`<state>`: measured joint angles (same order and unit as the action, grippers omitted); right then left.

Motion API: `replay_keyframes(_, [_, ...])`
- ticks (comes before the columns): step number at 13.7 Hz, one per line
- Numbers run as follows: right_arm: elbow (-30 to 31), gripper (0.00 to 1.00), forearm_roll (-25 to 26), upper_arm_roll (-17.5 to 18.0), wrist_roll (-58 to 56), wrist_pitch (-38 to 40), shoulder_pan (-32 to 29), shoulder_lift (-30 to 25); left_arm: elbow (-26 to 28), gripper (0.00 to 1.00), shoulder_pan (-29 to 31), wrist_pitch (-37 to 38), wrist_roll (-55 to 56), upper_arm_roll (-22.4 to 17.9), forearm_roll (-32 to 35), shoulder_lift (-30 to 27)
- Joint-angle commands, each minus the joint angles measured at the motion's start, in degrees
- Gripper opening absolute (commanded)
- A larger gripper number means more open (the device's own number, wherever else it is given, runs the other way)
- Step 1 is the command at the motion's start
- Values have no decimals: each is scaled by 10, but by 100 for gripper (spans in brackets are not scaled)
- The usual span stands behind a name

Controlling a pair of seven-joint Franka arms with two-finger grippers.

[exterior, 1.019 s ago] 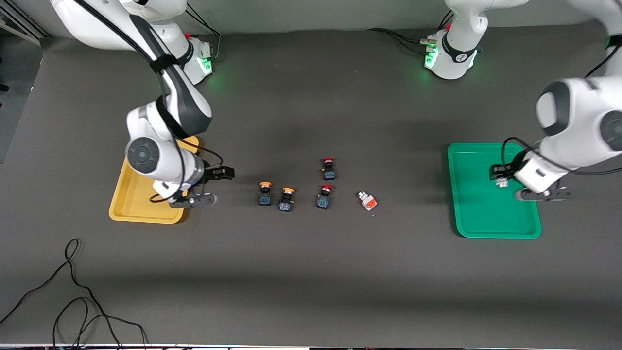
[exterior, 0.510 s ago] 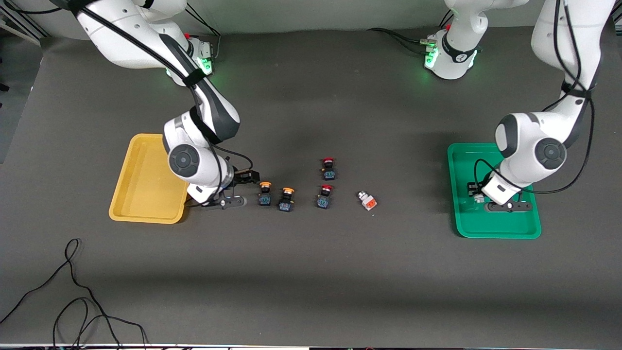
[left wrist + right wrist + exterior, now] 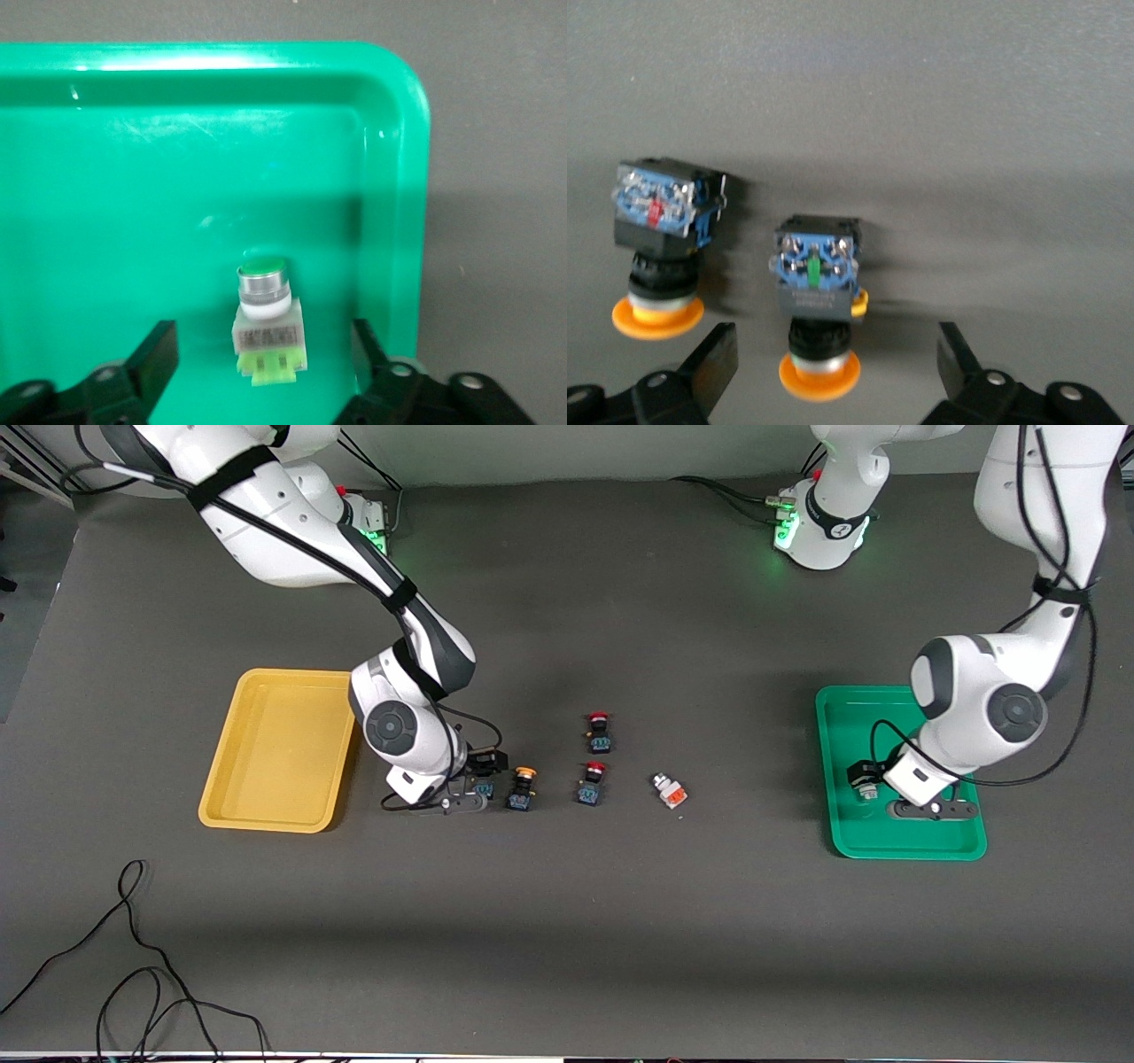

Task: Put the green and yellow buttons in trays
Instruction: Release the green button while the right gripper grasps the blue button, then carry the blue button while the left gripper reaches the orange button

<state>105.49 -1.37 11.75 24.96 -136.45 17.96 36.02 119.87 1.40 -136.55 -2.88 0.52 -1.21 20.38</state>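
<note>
Right wrist view shows the right gripper (image 3: 828, 367) apart around one yellow button (image 3: 818, 297), and closing could bump its neighbor (image 3: 662, 257)

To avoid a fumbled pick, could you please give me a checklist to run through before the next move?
1. Green button lying inside the green tray: ok.
2. Left gripper open, fingers apart from that button: ok.
3. Right gripper open, straddling one yellow-capped button: ok.
4. Neighbouring yellow-capped button apart from the right gripper's finger: cannot tell, its cap sits close.
5. Yellow tray lying flat toward the right arm's end: ok.
</note>
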Motion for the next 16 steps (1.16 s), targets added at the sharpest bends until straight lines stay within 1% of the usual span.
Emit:
replay_keyframes(1, [-33,100,23,-8,22,2,7,22,-113,100,14,181,-13,2,5,-25])
replay_keyframes(2, [-33,100,23,-8,23,1,7,23,-158,100,14,238,-12,2,5,-25])
replay_keyframes(3, [-33,92,24,-13,23,1,7,24,-196,100,15,284,-12,2,4,-24])
replay_keyframes(4, [-33,84,24,-15,23,1,7,27,-222,100,15,311,-11,2,2,-24])
replay_keyframes(6, [-32,67,24,-19,24,1,6,29,-247,100,14,331,-6,3,-4,-26])
replay_keyframes(7, [-33,54,25,-19,24,1,6,29,-254,100,11,335,1,6,-5,-27])
replay_keyframes(9, [-34,14,35,-19,22,-1,6,29,-257,100,-10,337,43,9,-11,-32])
replay_keyframes(10, [-34,0,53,-19,22,-2,6,29,-257,100,-31,337,68,9,-11,-33])
replay_keyframes(13, [-42,0,59,-20,26,1,1,17,-255,100,-111,323,181,9,-12,-28])
replay_keyframes(14, [-46,0,58,-21,25,8,-3,0,-254,100,-138,307,222,9,-12,-23])
replay_keyframes(16, [-47,0,54,-22,20,53,-20,-38,-253,100,-182,273,298,9,-13,-6])
